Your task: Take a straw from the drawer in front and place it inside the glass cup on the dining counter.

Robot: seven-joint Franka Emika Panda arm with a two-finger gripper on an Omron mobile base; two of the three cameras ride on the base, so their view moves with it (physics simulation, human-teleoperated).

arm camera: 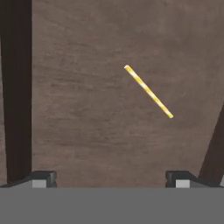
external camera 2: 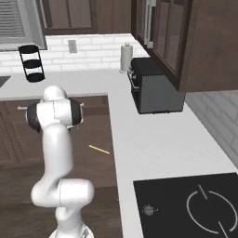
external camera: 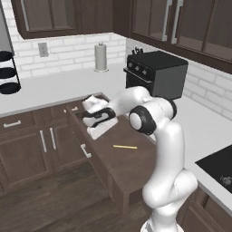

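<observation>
**One straw on the drawer floor, pincer spread above it**

One straw (arm camera: pixel 148 91) lies flat on the brown floor of the open drawer (external camera: pixel 136 161), apart from the drawer's walls. In the hand view it runs diagonally, above and between the two fingertips (arm camera: pixel 42 178), nothing touching it. The pincer (arm camera: pixel 111 179) looks straight down at the floor with its tips set wide apart and nothing between them, so it is open and empty.

In the left base view the straw (external camera: pixel 125 147) rests near the middle of the drawer floor, pale yellow against the wood, while the pincer (external camera: pixel 93 129) hangs over the drawer's back part, beyond the straw and to its left, clear of it. In the right base view the straw (external camera 2: pixel 99 149) shows just right of the arm, close to the white tabletop (external camera 2: pixel 153 144) edge.

The arm rises from its base, bends sharply at the dark elbow joint, then reaches forward and down, the hand turned toward the drawer floor. A silver bar handle (external camera: pixel 85 151) shows on the drawer's front. On the tabletop behind stand a black toaster oven (external camera: pixel 156 74) and a paper towel roll (external camera: pixel 100 57).
</observation>
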